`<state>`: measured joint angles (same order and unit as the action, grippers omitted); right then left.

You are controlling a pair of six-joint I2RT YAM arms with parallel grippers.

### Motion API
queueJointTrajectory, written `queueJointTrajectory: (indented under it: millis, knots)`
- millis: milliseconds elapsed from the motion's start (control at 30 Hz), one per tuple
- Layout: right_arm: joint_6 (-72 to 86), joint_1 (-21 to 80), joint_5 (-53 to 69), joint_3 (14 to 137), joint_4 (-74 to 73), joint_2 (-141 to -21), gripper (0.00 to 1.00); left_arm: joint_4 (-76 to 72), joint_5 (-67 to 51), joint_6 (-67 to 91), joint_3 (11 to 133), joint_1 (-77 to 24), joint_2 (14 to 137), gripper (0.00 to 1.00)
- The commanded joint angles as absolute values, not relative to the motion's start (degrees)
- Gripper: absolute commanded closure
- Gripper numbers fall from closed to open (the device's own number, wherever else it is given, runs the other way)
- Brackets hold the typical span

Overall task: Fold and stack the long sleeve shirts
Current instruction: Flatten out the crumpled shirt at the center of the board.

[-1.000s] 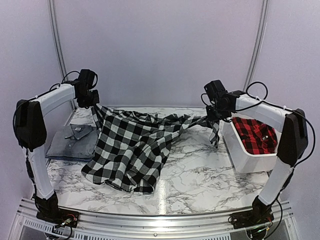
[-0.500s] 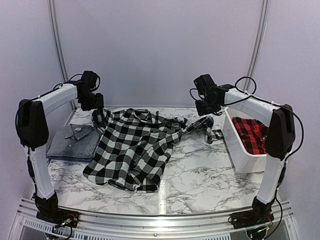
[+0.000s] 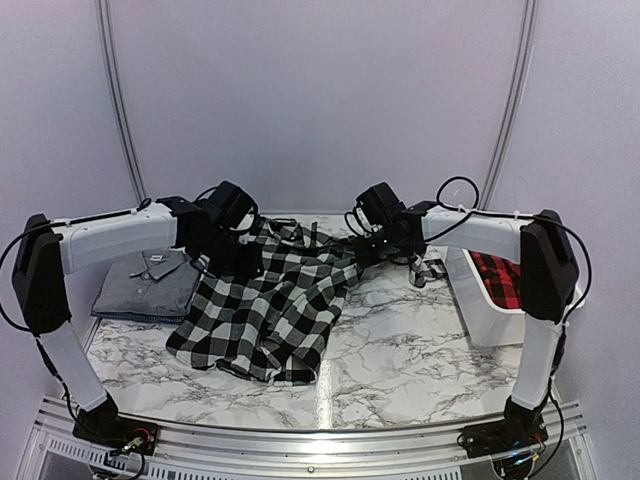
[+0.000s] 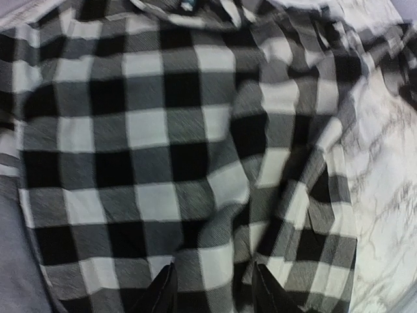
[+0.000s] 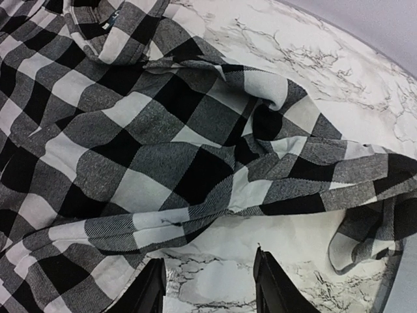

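Observation:
The black-and-white checked shirt lies rumpled across the middle of the marble table, collar toward the back, one sleeve trailing right. My left gripper hovers over the middle of its body; in the left wrist view it is open with checked cloth beneath and nothing pinched. My right gripper is by the shirt's right edge, open over bare marble just short of the right sleeve. A folded grey shirt rests at the left. The red-and-black checked shirt sits in a bin.
A white bin stands at the right side of the table, holding the red shirt. Bare marble shows in front of and to the right of the checked shirt. Pale walls close in the back and sides.
Both grippers let go of the checked shirt, which dropped from being stretched in the air onto the table. Both arms then swung inward and down toward its middle.

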<state>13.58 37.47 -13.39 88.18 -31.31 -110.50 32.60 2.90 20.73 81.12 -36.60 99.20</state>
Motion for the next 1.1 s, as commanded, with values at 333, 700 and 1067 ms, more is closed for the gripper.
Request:
queueJointTrajectory:
  millis: [333,700,1067]
  knots:
    - [16.3,25.9,-6.9,87.5,-22.1,-118.9,0.54,30.0,-7.1,19.1,75.7,-47.5,105.9,0.45]
    - [15.3,21.7,-6.0,87.9,-21.1,-121.7,0.57,30.0,-4.0,20.4,74.8,-49.3,108.9,0.54]
    - [14.8,21.5,-5.8,88.9,-21.1,-122.0,0.57,30.0,-3.4,20.8,73.7,-50.6,109.9,0.85]
